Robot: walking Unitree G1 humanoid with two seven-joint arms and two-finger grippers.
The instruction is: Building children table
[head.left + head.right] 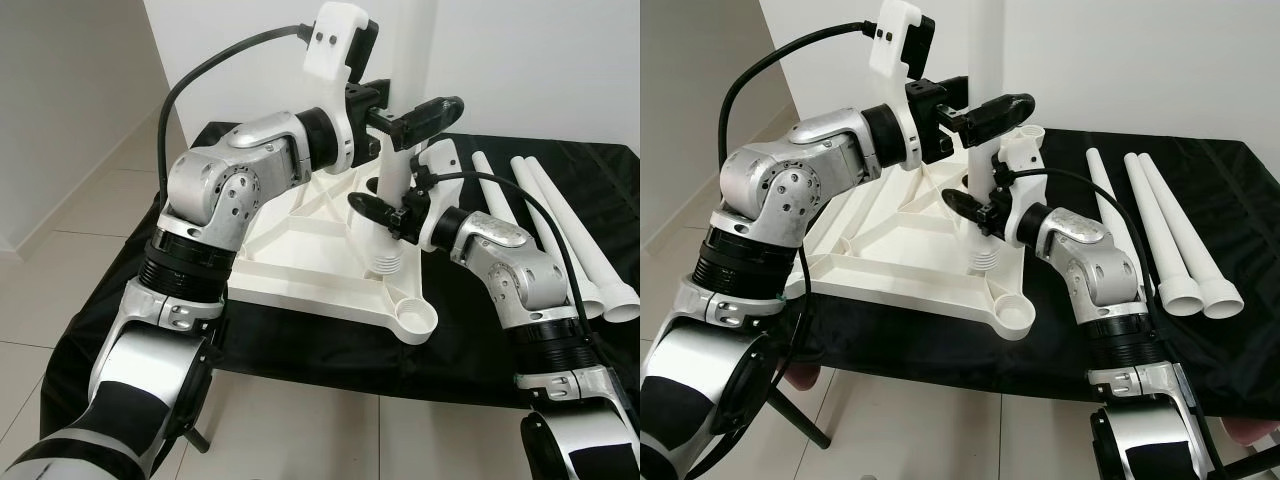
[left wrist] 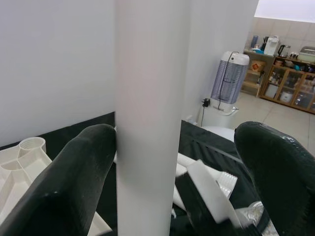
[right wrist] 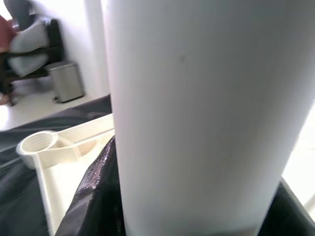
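On the black cloth [image 1: 300, 330] sits the upturned tabletop [image 1: 300, 235]; above it, the left gripper [image 2: 177, 172] loosely brackets the upright leg [image 1: 985, 150], the right gripper [image 1: 385, 215] clamps it lower down.

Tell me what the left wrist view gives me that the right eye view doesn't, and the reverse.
The left wrist view adds the close-up: one finger of the left gripper touches the upright leg, while the other stands apart. Behind are a white tower appliance and a wooden cabinet. The right eye view adds the right gripper shut low on that leg, the empty corner socket and three spare legs. Both share the leg, left gripper, tabletop and black cloth.
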